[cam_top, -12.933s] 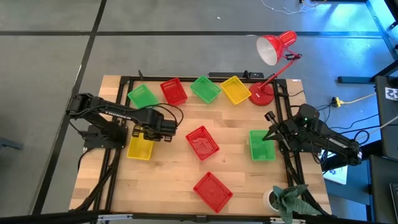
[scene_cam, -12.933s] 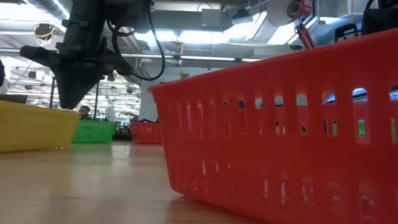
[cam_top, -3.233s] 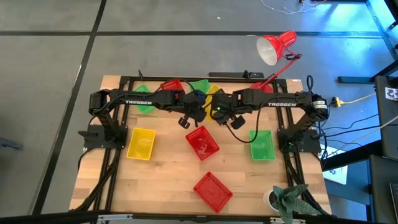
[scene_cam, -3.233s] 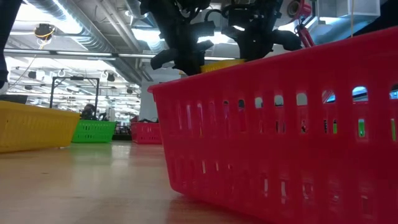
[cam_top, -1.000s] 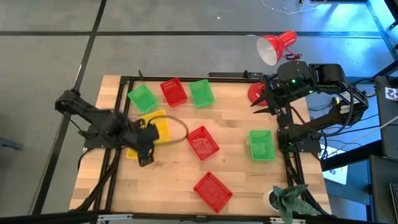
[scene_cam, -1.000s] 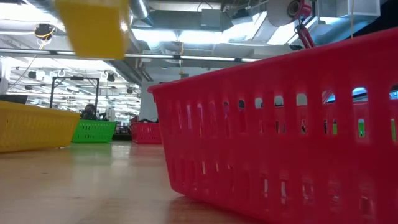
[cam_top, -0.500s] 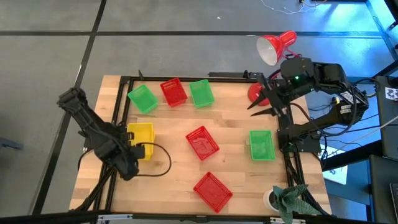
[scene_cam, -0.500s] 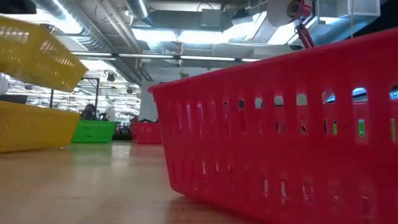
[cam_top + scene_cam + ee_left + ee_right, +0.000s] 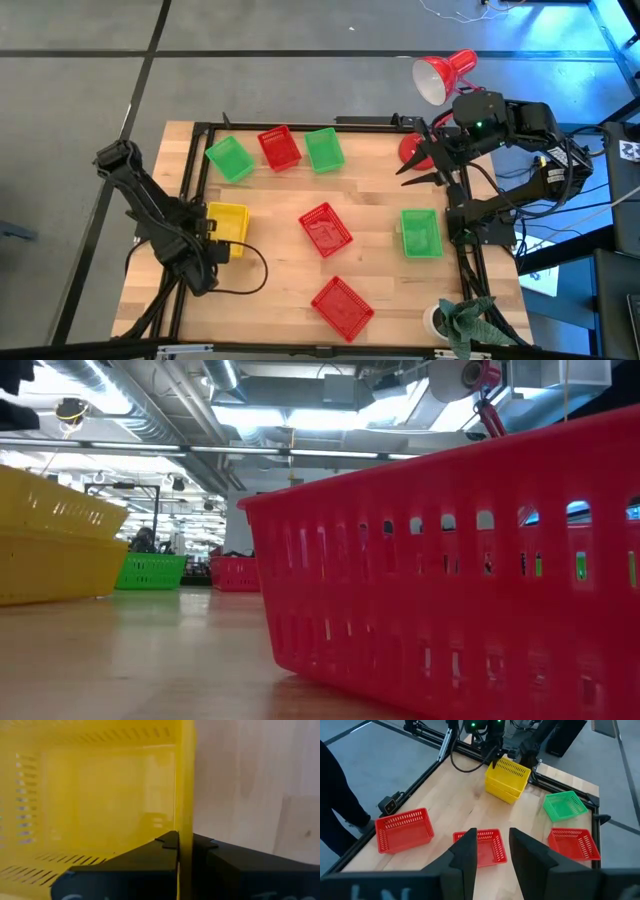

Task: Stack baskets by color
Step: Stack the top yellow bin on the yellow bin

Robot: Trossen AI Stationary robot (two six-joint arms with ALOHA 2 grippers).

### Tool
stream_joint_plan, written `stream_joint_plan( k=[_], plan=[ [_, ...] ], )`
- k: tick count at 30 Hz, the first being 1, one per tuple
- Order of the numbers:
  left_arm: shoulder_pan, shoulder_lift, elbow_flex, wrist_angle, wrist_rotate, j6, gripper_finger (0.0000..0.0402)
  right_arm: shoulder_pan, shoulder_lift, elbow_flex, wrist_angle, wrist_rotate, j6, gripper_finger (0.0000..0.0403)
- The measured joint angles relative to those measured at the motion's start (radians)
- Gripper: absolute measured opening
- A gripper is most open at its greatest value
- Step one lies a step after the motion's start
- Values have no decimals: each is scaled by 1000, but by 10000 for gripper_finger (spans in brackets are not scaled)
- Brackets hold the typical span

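Observation:
My left gripper (image 9: 214, 240) stands at the table's left side, shut on a yellow basket (image 9: 230, 218). That basket tilts above a second yellow basket (image 9: 50, 568) standing on the table; in the right wrist view the pair (image 9: 507, 780) shows as a stack. My right gripper (image 9: 412, 172) hangs open high over the far right corner, holding nothing. Two red baskets (image 9: 325, 228) (image 9: 342, 305) and a green one (image 9: 421, 232) lie on the table's middle and right. A green (image 9: 229, 158), a red (image 9: 279, 147) and another green basket (image 9: 323, 149) stand along the far edge. My left gripper holds the upper yellow basket by the rim of one side wall (image 9: 184, 820), one finger inside the basket and one outside. The fingers come steeply from above. The basket sits tilted, its lower part (image 9: 110, 530) sunk into the yellow basket beneath.
A red desk lamp (image 9: 440, 78) leans over the far right corner, its round base (image 9: 412, 150) below my right gripper. A black frame (image 9: 300, 124) runs round the table. A cup with a green cloth (image 9: 455, 318) stands at the near right. Bare wood lies between the baskets.
My left gripper has carried the yellow basket toward the table's left and near edges and down, rolling as it went. The basket, high over the table before, now sits tilted on the other yellow basket.

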Motion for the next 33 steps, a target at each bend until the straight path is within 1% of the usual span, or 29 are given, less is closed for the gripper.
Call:
stream_joint_plan(
  k=[3, 8, 15, 21, 24, 28, 33],
  plan=[
    [-1, 0, -24, 46, 1, 0, 0, 0, 0, 0, 0, 0, 5, 113],
    [0, 0, -41, 57, -4, 0, 0, 0, 0, 0, -1, 0, 5, 113],
    [0, 0, -46, 60, -83, -1, 2, 0, 0, 0, -1, 0, 5, 113],
    [26, 0, -46, 84, -82, -8, 31, 0, 0, 0, -1, 0, 5, 113],
    [50, 0, -46, 87, -103, -21, 49, 0, 0, 0, -1, 0, 5, 113],
    [79, 0, -46, 84, -97, -30, 59, 0, 0, 0, -1, 0, 5, 113],
    [103, 0, -45, 83, -32, -34, 57, 0, 0, 0, -3, 0, 5, 113]
  ],
)
